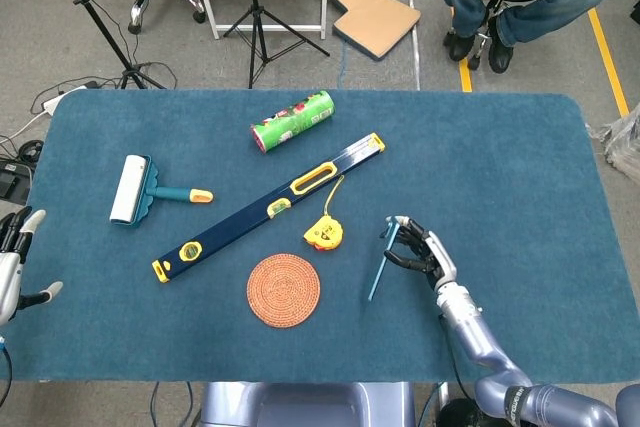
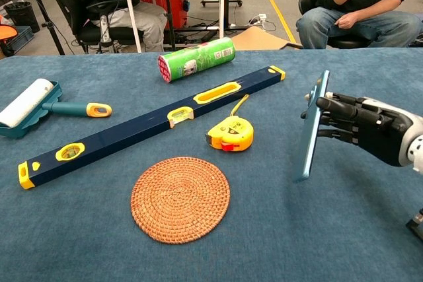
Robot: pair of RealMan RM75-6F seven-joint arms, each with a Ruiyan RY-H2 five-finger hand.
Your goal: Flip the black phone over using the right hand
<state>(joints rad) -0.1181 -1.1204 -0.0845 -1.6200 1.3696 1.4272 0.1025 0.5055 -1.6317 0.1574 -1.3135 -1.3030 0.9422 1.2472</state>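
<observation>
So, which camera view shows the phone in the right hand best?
The chest view: the phone stands nearly on edge, tilted, its blue side facing the camera, with the right hand holding it by the fingertips. In the head view it shows only as a thin blue line beside the hand.

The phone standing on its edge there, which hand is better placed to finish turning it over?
The right hand: its fingers already touch the phone, tilted on edge. The left hand sits at the table's far left edge.
</observation>
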